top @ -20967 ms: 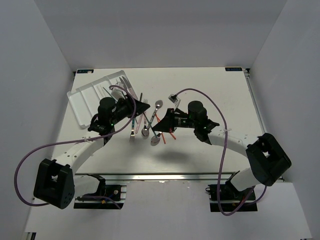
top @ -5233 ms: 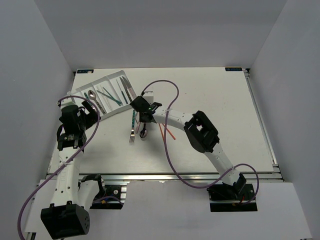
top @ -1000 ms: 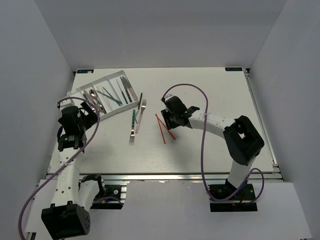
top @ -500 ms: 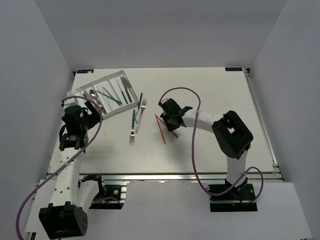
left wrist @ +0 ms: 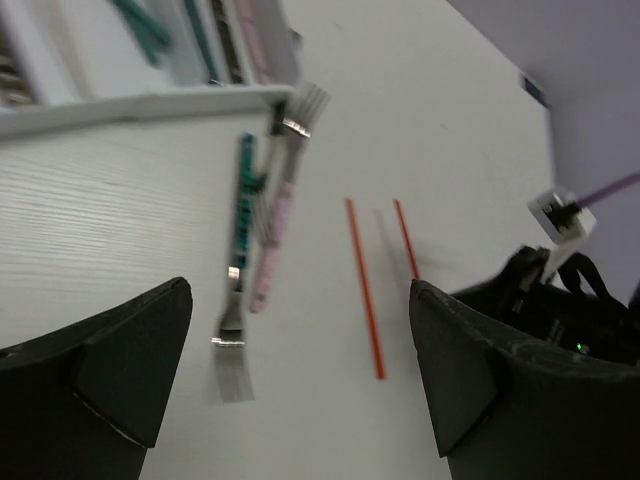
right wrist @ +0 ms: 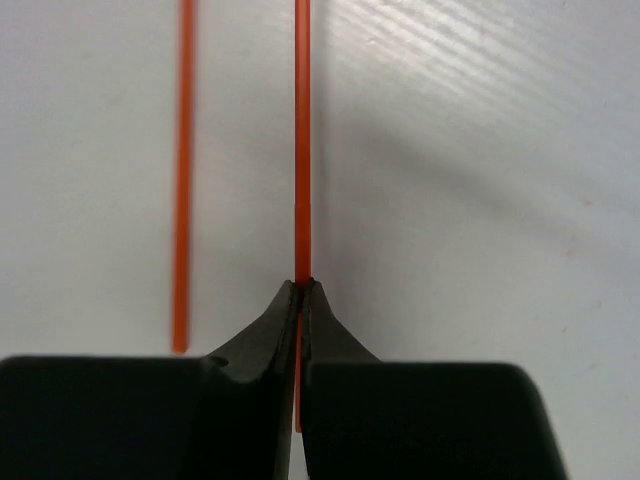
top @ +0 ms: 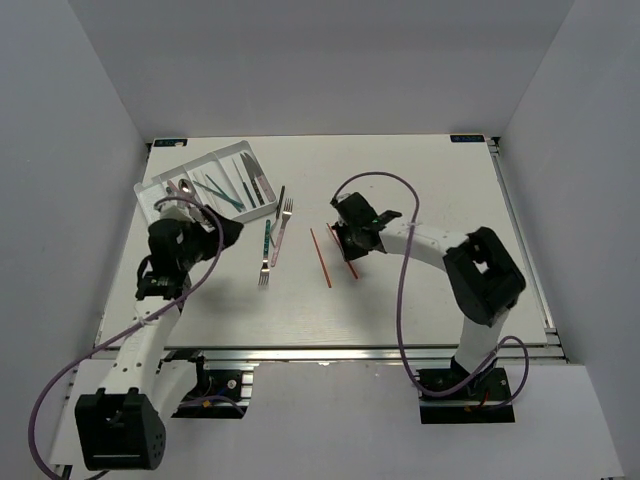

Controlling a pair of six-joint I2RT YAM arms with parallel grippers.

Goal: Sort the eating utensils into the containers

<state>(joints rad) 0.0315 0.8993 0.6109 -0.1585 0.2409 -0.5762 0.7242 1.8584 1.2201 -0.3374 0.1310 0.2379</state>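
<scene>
**Right arm.** The right tool (right wrist: 299, 288) is closed to a pinch on one orange chopstick (right wrist: 301, 150). The stick appears to be held just above the desk (top: 430, 180). The jaws meet across the thin shaft, since so slim a piece needs a full closure to be held at all.

**Second stick.** A second orange chopstick (right wrist: 183, 180) lies just beside the first, roughly parallel and not touching it. It is free of the grip, so one stick is taken at a time.

**Left arm.** The left tool (left wrist: 298, 300) stands fully spread and holds nothing. It hovers near the white tray (top: 192, 166) and faces the teal-handled fork (left wrist: 243, 215) and the pink-handled fork (left wrist: 275, 230). These lie side by side on the desk just short of the tray's edge and are probably its next pick.

**Tray.** At the far left of the desk, it already holds several utensils in its long compartments.

**Judged stage.** The grasp is made; the lift has begun, and the carry to a compartment is yet to come.
</scene>
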